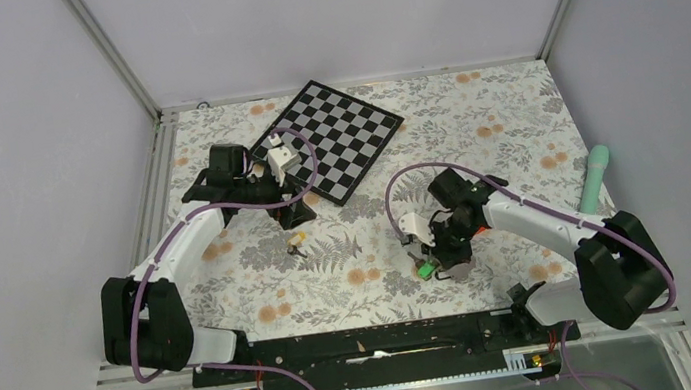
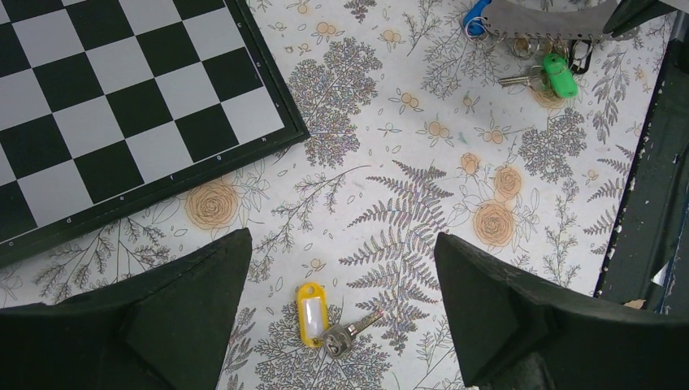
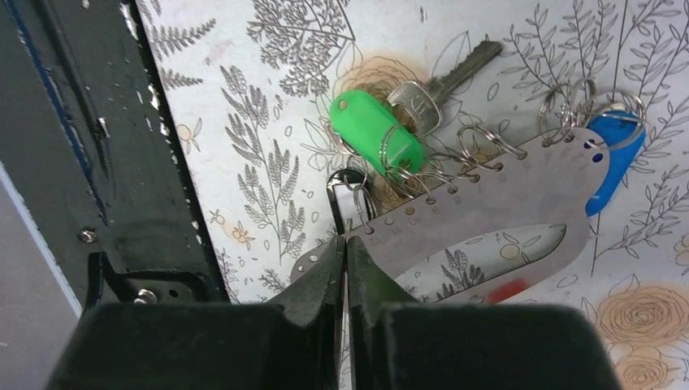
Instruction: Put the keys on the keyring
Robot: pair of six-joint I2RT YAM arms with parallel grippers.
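Note:
A key with a yellow tag (image 2: 312, 314) lies flat on the floral cloth, small in the top view as the yellow-tagged key (image 1: 297, 239). My left gripper (image 2: 341, 240) hangs open above it, one finger on each side, touching nothing; from above the left gripper (image 1: 294, 213) sits just behind the key. The keyring (image 3: 520, 195) is a flat grey plate with wire rings along its edge. A green-tagged key (image 3: 370, 130) and a blue tag (image 3: 617, 154) hang from those rings. My right gripper (image 3: 345, 241) is shut on the plate's near end, at a thin ring.
A checkerboard (image 1: 334, 136) lies at the back, its corner close to the left gripper. A mint-green cylinder (image 1: 595, 174) rests at the right edge. The black base rail (image 1: 371, 343) runs along the near edge, close beside the keyring (image 2: 552, 20).

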